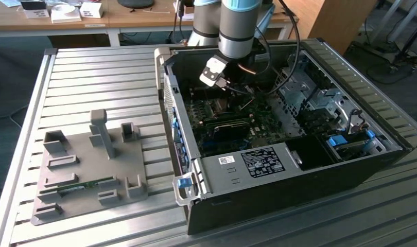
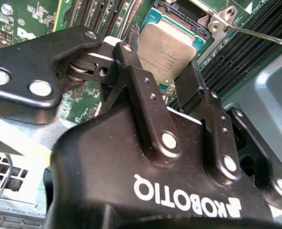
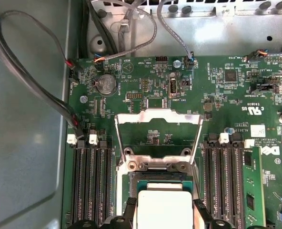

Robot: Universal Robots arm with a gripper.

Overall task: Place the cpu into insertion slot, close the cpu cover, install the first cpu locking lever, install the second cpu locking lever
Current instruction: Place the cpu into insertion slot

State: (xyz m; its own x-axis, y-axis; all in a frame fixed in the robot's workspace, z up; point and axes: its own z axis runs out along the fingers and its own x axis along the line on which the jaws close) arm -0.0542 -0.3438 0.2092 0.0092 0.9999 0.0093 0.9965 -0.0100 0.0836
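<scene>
1. Ribbed metal table [image 1: 91, 77] carries an open black computer case [image 1: 263, 190], with the grey robot arm [image 1: 236, 25] reaching down into it from the far side.
2. In the second wrist view the black two-fingered claw [image 2: 157, 64] is clenched on the small square silver-topped cpu [image 2: 167, 45], one finger against each of two opposite edges.
3. The cpu sits between the fingertips, directly over the socket on the green motherboard [image 3: 146, 81].
4. Just beyond it, the silvery hinged cpu cover [image 3: 157, 116] stands swung open.
5. Black memory slots [image 3: 91, 181] flank the socket on both sides.
6. Outside the case, towards the exterior view's left, a grey moulded fixture plate [image 1: 91, 170] lies on the table.
</scene>
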